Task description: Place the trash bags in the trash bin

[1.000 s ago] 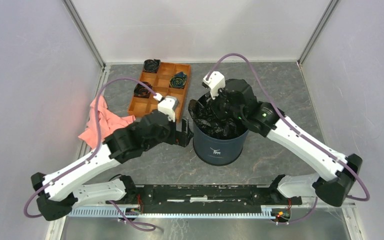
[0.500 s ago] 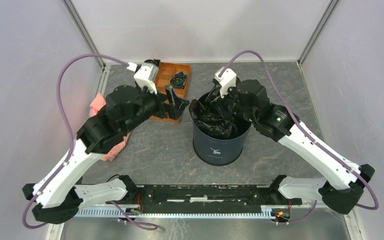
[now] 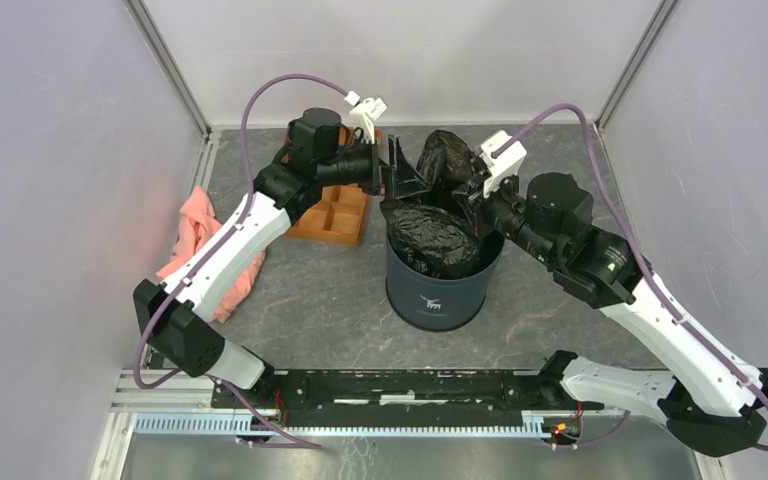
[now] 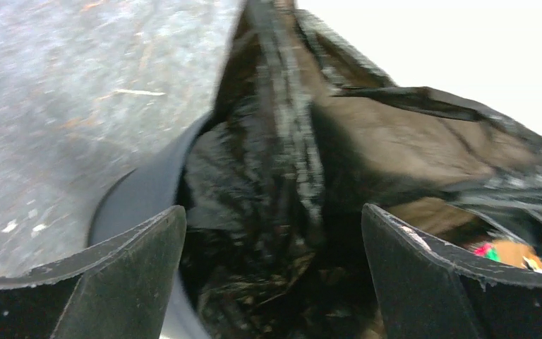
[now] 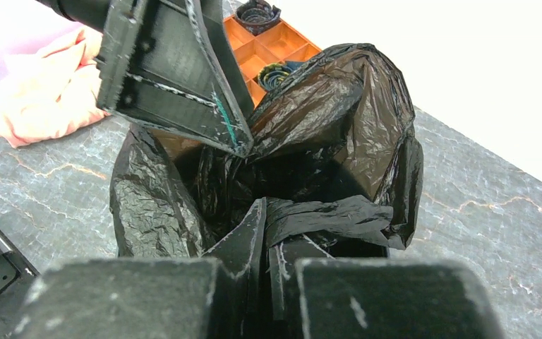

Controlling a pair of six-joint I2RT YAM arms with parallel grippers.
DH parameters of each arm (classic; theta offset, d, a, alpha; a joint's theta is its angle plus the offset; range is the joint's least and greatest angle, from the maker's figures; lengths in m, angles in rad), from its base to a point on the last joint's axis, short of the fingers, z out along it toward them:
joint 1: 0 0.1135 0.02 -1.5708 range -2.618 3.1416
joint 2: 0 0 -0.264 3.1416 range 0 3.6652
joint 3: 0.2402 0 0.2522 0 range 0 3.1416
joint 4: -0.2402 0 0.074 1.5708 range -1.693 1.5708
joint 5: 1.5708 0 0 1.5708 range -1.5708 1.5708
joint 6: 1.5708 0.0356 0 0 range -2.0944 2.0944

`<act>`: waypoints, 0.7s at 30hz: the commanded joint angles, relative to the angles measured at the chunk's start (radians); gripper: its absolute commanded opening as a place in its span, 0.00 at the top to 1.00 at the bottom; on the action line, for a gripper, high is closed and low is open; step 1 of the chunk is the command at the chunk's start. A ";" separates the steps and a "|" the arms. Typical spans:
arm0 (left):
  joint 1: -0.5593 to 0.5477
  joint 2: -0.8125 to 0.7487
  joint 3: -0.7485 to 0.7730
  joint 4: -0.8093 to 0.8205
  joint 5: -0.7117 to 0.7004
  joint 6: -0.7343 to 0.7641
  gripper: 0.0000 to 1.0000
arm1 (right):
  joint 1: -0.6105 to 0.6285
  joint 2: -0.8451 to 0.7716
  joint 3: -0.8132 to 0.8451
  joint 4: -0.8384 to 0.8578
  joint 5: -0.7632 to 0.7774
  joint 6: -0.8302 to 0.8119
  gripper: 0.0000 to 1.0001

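Observation:
The navy trash bin (image 3: pixel 438 292) with a white logo stands mid-table. The glossy black trash bag (image 3: pixel 430 240) fills its mouth, and a flap of it stands up behind the rim (image 3: pixel 447 155). My right gripper (image 3: pixel 470 196) is shut on a fold of the bag at the bin's far right rim; in the right wrist view (image 5: pixel 267 226) the film (image 5: pixel 339 106) is pinched between the fingers. My left gripper (image 3: pixel 407 182) is open at the far left rim. In the left wrist view (image 4: pixel 272 254) the bag (image 4: pixel 282 162) lies beyond the spread fingers, with the bin rim (image 4: pixel 141 198) at the left.
The orange compartment tray (image 3: pixel 345 215) lies left of the bin, partly under my left arm, and also shows in the right wrist view (image 5: pixel 268 46), where it holds black spiral rolls (image 5: pixel 257 10). A pink cloth (image 3: pixel 200 235) lies at the left wall. Walls close three sides.
My left arm has swung from the bin's near left side up and round to its far left rim, gripper open. My right gripper has drawn back to the right, lifting the bag's flap.

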 commanded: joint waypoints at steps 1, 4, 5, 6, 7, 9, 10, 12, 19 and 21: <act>0.000 -0.014 -0.018 0.252 0.231 -0.123 0.03 | -0.002 -0.030 -0.025 0.030 0.030 -0.019 0.95; 0.000 0.012 0.001 0.212 0.156 -0.120 0.21 | -0.002 -0.043 -0.034 0.026 0.022 -0.018 0.96; 0.000 0.025 0.015 0.193 0.132 -0.119 0.29 | -0.003 -0.046 -0.034 0.021 0.020 -0.045 0.96; 0.000 0.040 0.031 0.177 0.117 -0.120 0.38 | -0.002 -0.050 -0.032 0.011 0.019 -0.050 0.96; 0.000 0.058 0.048 0.167 0.115 -0.123 0.46 | -0.003 -0.055 -0.034 0.002 0.021 -0.053 0.96; 0.000 0.086 0.081 0.159 0.131 -0.133 0.57 | -0.002 -0.072 -0.046 -0.013 0.030 -0.059 0.96; 0.000 0.097 0.089 0.168 0.144 -0.138 0.61 | -0.002 -0.082 -0.056 -0.016 0.038 -0.063 0.96; 0.000 0.111 0.101 0.174 0.149 -0.143 0.69 | -0.003 -0.101 -0.071 -0.019 0.063 -0.065 0.95; 0.003 0.182 0.242 0.024 0.029 -0.053 0.98 | -0.001 -0.127 -0.070 -0.071 0.158 -0.092 0.90; 0.015 0.201 0.287 -0.021 -0.027 -0.037 0.98 | -0.002 -0.133 -0.091 -0.122 0.247 -0.100 0.88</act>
